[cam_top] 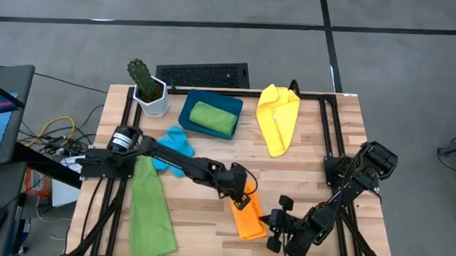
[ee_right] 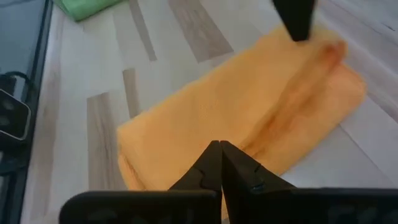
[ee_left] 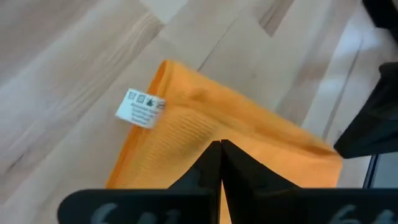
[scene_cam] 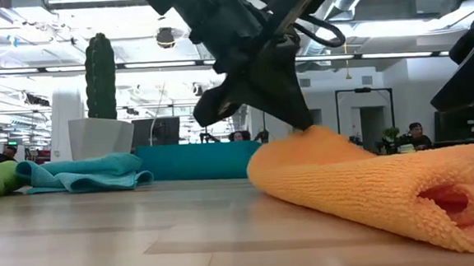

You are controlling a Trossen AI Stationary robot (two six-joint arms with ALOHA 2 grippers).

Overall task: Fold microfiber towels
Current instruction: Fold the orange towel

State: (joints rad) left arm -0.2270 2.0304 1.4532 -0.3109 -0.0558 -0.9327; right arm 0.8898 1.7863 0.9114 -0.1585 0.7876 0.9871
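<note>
The orange towel (cam_top: 249, 219) lies folded into a thick strip on the wooden table near its front edge. It also shows in the low view (scene_cam: 372, 182) and has a white label (ee_left: 140, 109) at one corner. My left gripper (cam_top: 246, 194) is shut, its tips down on the towel's far end. My right gripper (cam_top: 272, 222) is shut and stands at the towel's right side, low over its near end (ee_right: 219, 144). A green towel (cam_top: 151, 217) lies flat at the front left. A sky-blue towel (cam_top: 173, 149) lies bunched behind it, and a yellow towel (cam_top: 278, 119) lies at the back right. My left gripper comes from above, slanting down, and its shut fingertips (scene_cam: 305, 122) rest on the top of the towel's far end (ee_left: 205, 134). The cloth humps up there and lies on the table. I cannot tell whether any cloth is pinched. My right gripper's shut tips overlap the towel's top layer (ee_right: 205, 124); I cannot tell whether they touch it.
A teal tray (cam_top: 190, 111) holding a folded green towel (cam_top: 213, 117) stands at the back centre. A potted cactus (cam_top: 149, 90) stands at the back left. Bare wood shows between the yellow towel and the orange one. People sit in the room behind.
</note>
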